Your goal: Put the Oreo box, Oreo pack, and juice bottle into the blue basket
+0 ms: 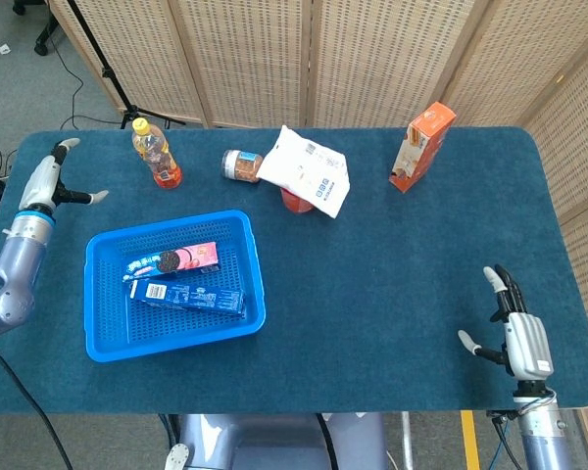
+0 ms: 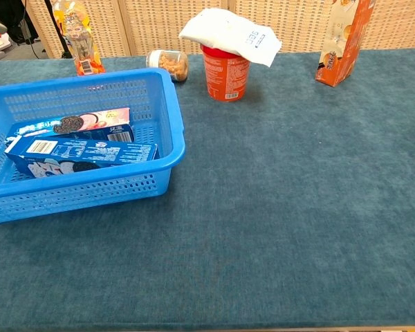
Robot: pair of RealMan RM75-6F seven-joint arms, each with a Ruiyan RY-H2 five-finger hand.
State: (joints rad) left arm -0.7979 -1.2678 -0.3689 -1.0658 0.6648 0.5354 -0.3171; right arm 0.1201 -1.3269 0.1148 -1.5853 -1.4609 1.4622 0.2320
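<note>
Basically, blue-felt table (image 1: 392, 294) fills both views. Blue basket (image 1: 103, 338) sits at its left-front part, rim free of my hands. Inside it: Oreo box (image 1: 184, 296) lying flat toward the front, Oreo pack (image 1: 173, 260) lying just behind it, the two side by side and about touching. Both are clear in the chest view too, box (image 2: 79, 155) in front, pack (image 2: 72, 123) behind.

White bag (image 1: 306, 170) rests draped on top of a red cup (image 2: 226, 71), behind and right of the basket. Orange carton (image 1: 422, 145) stands tilted near the far right edge, well apart from everything else. Juice bottle (image 1: 155, 153) stands upright on the table behind the basket, outside it, yellow cap up. Small jar (image 1: 241, 165) lies on its side between the bottle and the red cup, just beside the bag.

My left hand (image 1: 49, 184) hovers at the far left edge, left of the bottle and apart from it, fingers spread, holding nothing. My right hand (image 1: 517, 333) is at the front right corner, fingers apart, empty, well away from all items. Only a fingertip of my left hand appears in the chest view.
</note>
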